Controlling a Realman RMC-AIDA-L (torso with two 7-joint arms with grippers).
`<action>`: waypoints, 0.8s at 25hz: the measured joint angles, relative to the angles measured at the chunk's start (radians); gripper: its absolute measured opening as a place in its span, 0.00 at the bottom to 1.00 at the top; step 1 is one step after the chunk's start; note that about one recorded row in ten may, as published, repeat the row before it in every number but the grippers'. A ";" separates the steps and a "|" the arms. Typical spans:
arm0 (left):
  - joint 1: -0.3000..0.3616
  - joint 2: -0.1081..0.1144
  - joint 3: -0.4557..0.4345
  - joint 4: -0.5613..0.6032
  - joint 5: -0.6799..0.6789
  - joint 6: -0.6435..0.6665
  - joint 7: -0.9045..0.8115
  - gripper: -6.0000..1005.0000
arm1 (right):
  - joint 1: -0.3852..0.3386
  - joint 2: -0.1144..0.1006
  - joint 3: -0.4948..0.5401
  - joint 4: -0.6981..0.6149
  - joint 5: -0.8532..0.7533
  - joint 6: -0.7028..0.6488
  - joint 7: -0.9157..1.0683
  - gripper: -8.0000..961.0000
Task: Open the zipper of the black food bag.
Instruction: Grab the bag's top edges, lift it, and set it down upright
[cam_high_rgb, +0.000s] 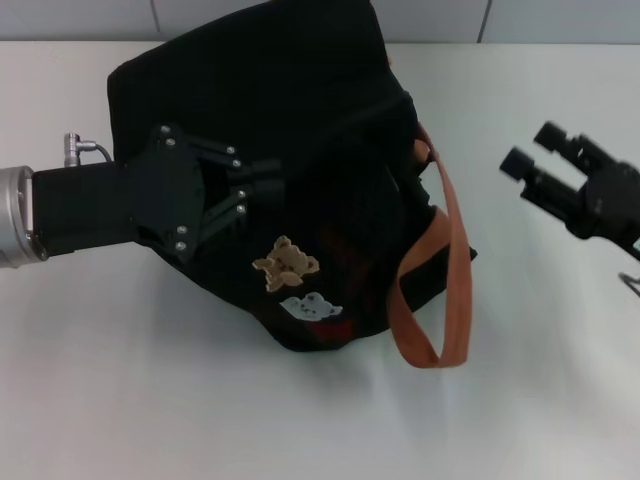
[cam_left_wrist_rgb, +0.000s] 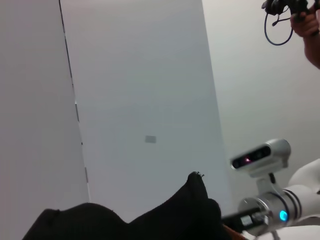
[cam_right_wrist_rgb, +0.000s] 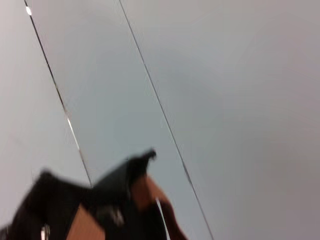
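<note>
The black food bag (cam_high_rgb: 300, 100) lies in the middle of the white table, its tan bear patch (cam_high_rgb: 285, 262) and white patch (cam_high_rgb: 310, 305) facing me. One rust-brown strap handle (cam_high_rgb: 455, 240) loops out on the bag's right side. My left gripper (cam_high_rgb: 275, 182) reaches in from the left and is shut on the bag's top fabric, which rises to a pinched peak (cam_left_wrist_rgb: 197, 181) in the left wrist view. My right gripper (cam_high_rgb: 532, 148) hovers open to the right of the bag, apart from it. I cannot make out the zipper on the black fabric.
The white table (cam_high_rgb: 150, 400) spreads around the bag, with a tiled wall behind. A thin cable (cam_high_rgb: 630, 283) shows at the right edge. The right wrist view shows the bag (cam_right_wrist_rgb: 60, 200) and brown strap (cam_right_wrist_rgb: 150, 195) blurred. A person's hand (cam_left_wrist_rgb: 310, 30) holds a cable far off.
</note>
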 joint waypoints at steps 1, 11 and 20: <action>-0.001 0.000 0.002 -0.004 0.000 0.000 0.001 0.09 | 0.014 0.000 0.002 0.007 0.000 -0.004 -0.006 0.83; -0.024 -0.003 0.035 -0.032 0.000 -0.004 0.016 0.09 | 0.225 0.010 -0.103 0.287 -0.021 0.262 -0.223 0.83; -0.025 -0.004 0.038 -0.032 -0.001 -0.006 0.016 0.09 | 0.083 0.003 -0.070 0.186 -0.002 0.137 -0.190 0.83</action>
